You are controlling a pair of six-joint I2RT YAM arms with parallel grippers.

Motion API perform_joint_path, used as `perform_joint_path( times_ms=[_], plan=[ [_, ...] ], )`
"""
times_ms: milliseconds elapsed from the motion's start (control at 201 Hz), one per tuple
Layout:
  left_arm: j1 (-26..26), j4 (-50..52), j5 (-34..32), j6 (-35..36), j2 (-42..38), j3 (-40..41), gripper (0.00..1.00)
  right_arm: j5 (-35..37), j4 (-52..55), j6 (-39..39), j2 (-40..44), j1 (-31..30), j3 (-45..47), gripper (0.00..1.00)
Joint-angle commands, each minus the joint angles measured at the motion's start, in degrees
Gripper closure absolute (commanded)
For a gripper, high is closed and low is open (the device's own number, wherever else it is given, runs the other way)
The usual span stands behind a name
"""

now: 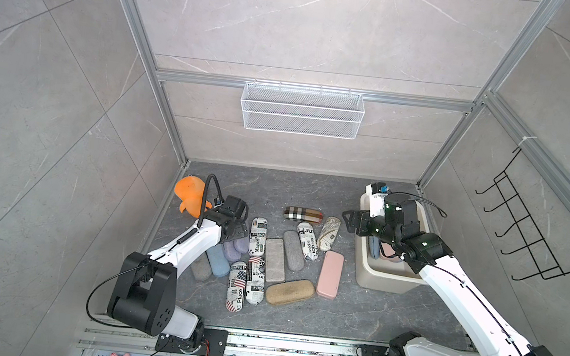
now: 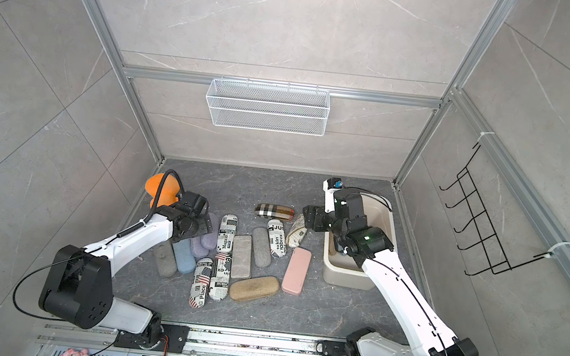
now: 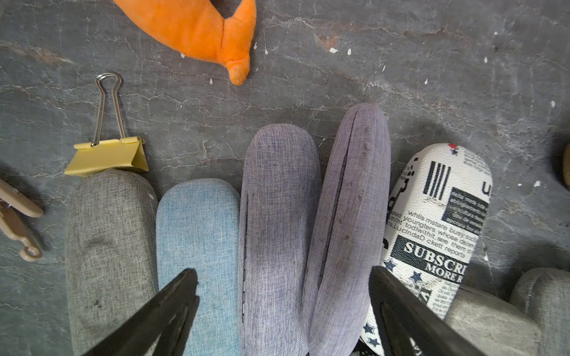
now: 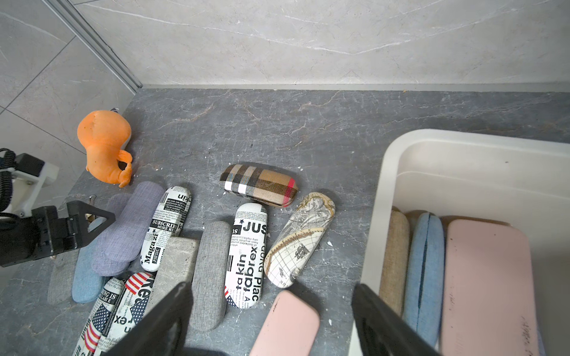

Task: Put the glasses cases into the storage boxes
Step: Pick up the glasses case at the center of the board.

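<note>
My left gripper [image 3: 282,277] is open and low over a row of glasses cases. Its fingers stand either side of two lilac cases [image 3: 277,200], with a blue case [image 3: 197,231], a grey case [image 3: 108,246] and a newspaper-print case [image 3: 438,215] alongside. Plaid [image 1: 303,214], map-print [image 1: 329,233], pink [image 1: 330,274] and tan [image 1: 289,291] cases lie mid-floor. The cream storage box [image 1: 384,283] at the right holds tan [image 4: 396,252], blue [image 4: 425,271] and pink [image 4: 487,283] cases. My right gripper [image 4: 271,288] hangs open and empty beside the box's left rim.
An orange plush toy [image 1: 189,194] lies at the back left, just beyond the left gripper. A yellow binder clip [image 3: 108,154] and a beige clip [image 3: 15,222] lie by the grey case. A white mesh basket [image 1: 301,110] hangs on the back wall and a black hook rack [image 1: 530,233] on the right wall.
</note>
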State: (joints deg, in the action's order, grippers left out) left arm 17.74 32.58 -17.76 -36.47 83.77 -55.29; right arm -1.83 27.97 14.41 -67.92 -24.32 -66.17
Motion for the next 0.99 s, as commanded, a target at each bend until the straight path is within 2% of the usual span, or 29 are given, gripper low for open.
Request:
perform_joint_path(
  times_ms=[0, 120, 254, 553, 788, 987],
  plan=[
    [-0.2, -0.4, -0.4, 2.2, 1.5, -2.3, 0.11, -0.8, -1.1, 1.1, 0.7, -0.4, 1.1, 0.16],
    [-0.2, -1.2, 1.6, 3.1, 4.4, -3.4, 0.17, -1.7, -1.0, 1.1, 0.2, -0.6, 0.7, 0.16],
    [-0.2, -3.0, 5.8, 4.3, 7.2, -3.9, 0.28, -1.5, -1.1, 1.1, 0.1, -0.7, 0.9, 0.16],
    [0.0, -5.7, 11.2, 6.2, 10.7, -5.6, 0.38, -1.6, -0.7, 1.3, -0.5, -1.1, 0.5, 0.17],
    [2.0, -8.1, 15.0, 7.8, 14.1, -7.8, 0.39, -1.2, -0.5, 1.2, -0.6, -1.2, 0.5, 0.17],
    [2.9, -6.5, 12.2, 8.5, 11.6, -8.6, 0.31, -1.1, -0.5, 1.1, -0.8, -1.3, 0.6, 0.17]
  ],
)
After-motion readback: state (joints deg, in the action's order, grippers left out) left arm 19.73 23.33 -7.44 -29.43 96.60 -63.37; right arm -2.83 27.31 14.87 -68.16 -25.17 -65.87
